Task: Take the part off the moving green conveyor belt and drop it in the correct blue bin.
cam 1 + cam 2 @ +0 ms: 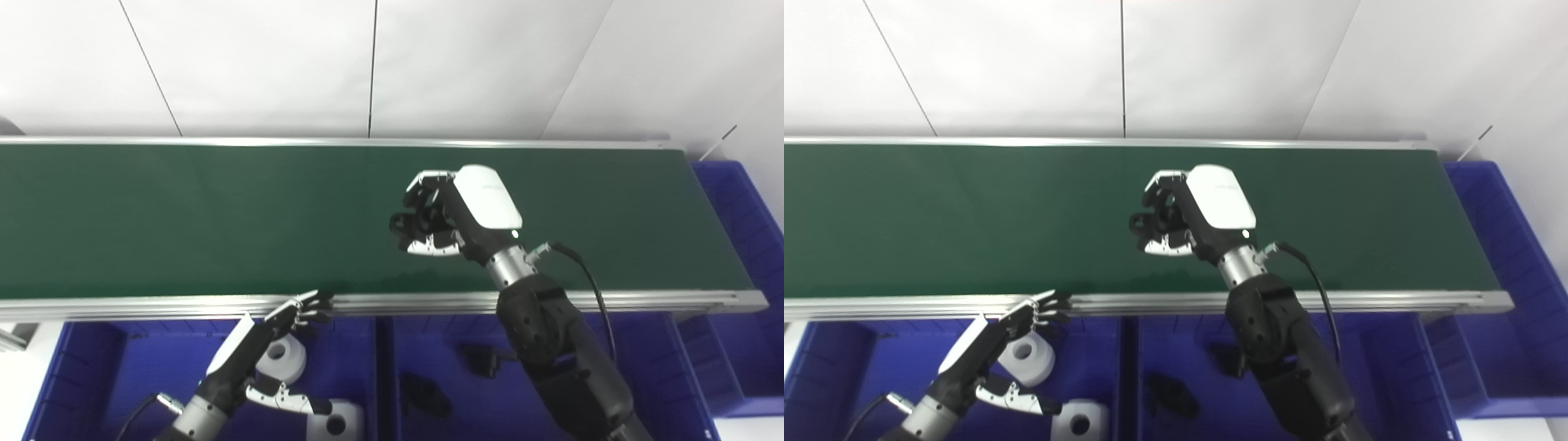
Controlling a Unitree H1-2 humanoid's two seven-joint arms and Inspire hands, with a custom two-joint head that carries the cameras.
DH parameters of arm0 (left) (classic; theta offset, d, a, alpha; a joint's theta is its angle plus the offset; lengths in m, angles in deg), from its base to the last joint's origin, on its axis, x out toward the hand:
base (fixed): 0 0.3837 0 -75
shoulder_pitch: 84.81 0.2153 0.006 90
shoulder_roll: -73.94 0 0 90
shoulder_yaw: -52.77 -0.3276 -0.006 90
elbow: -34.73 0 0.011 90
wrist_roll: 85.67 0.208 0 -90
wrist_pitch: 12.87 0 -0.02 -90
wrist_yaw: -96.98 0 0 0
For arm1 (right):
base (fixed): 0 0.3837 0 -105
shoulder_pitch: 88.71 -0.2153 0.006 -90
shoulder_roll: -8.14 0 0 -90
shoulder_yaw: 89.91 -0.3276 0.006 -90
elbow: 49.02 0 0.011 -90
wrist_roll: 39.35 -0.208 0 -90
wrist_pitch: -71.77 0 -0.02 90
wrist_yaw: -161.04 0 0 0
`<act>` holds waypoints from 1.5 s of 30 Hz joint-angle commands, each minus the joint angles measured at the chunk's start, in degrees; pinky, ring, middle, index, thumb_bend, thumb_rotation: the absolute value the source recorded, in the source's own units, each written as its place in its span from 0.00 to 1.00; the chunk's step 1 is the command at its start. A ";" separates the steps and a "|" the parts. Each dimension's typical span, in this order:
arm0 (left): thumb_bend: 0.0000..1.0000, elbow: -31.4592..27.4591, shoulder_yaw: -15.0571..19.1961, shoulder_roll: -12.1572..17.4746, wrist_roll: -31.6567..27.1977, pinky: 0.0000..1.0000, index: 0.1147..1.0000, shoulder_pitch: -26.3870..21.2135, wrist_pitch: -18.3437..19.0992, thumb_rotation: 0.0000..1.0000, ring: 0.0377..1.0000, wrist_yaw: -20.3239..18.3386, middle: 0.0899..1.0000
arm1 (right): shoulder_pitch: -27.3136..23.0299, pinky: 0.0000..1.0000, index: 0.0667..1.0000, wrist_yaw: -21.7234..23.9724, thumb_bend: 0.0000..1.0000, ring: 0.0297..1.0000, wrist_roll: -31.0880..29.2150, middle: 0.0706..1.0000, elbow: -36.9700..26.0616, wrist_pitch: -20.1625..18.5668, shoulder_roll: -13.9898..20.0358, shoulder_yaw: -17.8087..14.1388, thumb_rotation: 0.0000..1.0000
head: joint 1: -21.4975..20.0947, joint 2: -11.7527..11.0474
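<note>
The green conveyor belt (pixel 184 214) runs across the middle, with no loose part showing on it. My right hand (pixel 456 214) hovers over the belt's centre, its fingers curled shut around a small black part (pixel 405 224) that is mostly hidden by them. My left hand (pixel 263 349) is low at the front, over the left blue bin (pixel 92 367). It is open, fingers stretched toward the belt's near rail and thumb apart, holding nothing.
Two white ring-shaped parts (pixel 288 361) (pixel 335 422) lie in the left bin under my left hand. The middle blue bin (pixel 649 367) holds two black parts (pixel 425 395) (pixel 481 360). Another blue bin (pixel 735 196) stands past the belt's right end. A white wall is behind.
</note>
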 commanded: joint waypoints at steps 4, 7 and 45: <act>0.89 -1.88 1.98 -0.56 -2.41 0.67 0.83 0.39 -2.11 0.25 0.76 -2.45 0.82 | 7.74 0.33 0.48 0.74 0.51 0.37 -0.97 0.47 -6.63 1.20 0.05 -0.41 0.00 | -0.34 0.50; 0.89 -2.01 3.00 -0.90 -2.92 0.67 0.83 0.80 -2.10 0.24 0.76 -3.66 0.82 | 11.13 0.35 0.48 1.06 0.51 0.38 0.25 0.48 -7.34 0.89 -0.11 -0.39 0.00 | -0.64 0.37; 0.89 -1.97 9.01 -3.31 -3.53 0.67 0.82 1.92 -2.11 0.24 0.76 -10.44 0.82 | 10.53 0.99 0.87 28.92 0.71 0.92 23.52 0.90 -0.07 -10.48 3.46 8.36 0.89 | -1.84 -0.39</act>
